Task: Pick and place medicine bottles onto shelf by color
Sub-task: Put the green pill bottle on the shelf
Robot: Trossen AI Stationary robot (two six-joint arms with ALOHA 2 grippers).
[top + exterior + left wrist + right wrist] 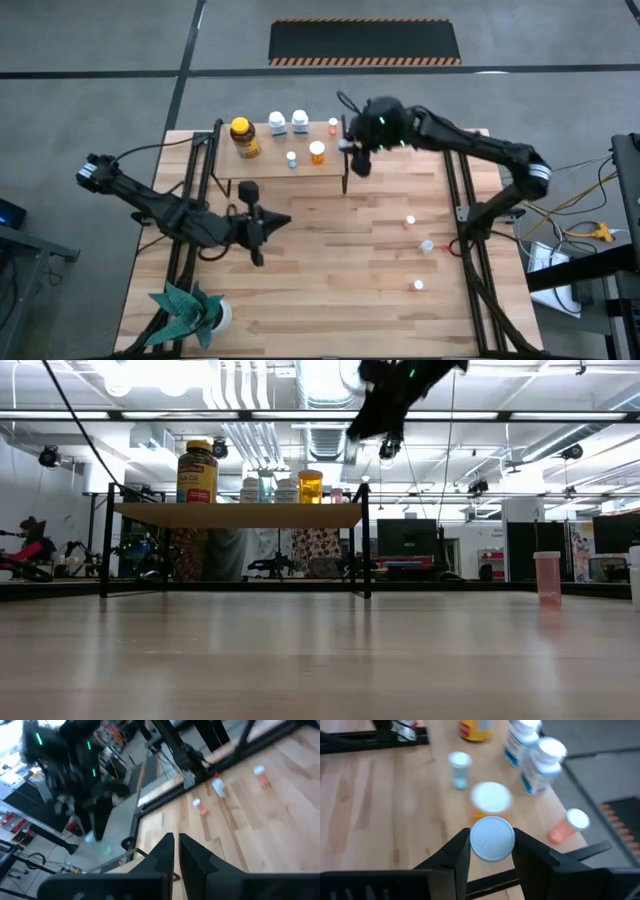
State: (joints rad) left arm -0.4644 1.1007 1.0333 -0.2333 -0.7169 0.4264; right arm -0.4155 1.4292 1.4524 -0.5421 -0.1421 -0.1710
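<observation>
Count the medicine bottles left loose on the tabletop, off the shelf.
3, all on the table's right half: the first bottle nearest the shelf, the second bottle just right of it, the third bottle farthest from the shelf. Others may be hidden.

Little text is legible in any view. The amber jar (197,472) on the shelf (236,514), lower than and well to the left of the right end effector (388,432) in the low view, carries a yellow-and-red label on which "Oil" can be made out, but the rest of its print is too small to read. The white bottles (540,764) ahead of that end effector bear blue labels, blurred beyond reading.
</observation>
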